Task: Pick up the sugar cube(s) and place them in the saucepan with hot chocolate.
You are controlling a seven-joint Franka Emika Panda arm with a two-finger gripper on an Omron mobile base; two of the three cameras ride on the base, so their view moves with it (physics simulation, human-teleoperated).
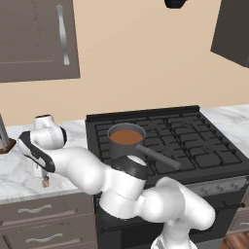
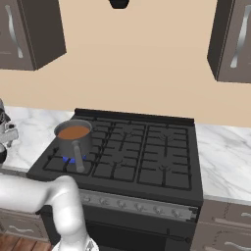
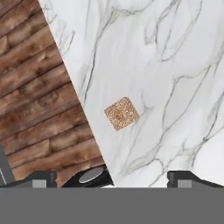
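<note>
The sugar cube [image 3: 122, 113] is tan-brown with a fine golden speckle. It lies on a white marble counter [image 3: 175, 65] crossed by thin grey veins. The floor [image 3: 39, 100] shows warm brown wood planks with darker grain. The saucepan [image 1: 125, 141] is dark grey and holds reddish-brown liquid. The stove [image 2: 137, 152] is black with black grates. The wall [image 1: 146, 53] is plain beige, and the cabinets [image 1: 36, 41] are dull grey-brown with silver handles.
</note>
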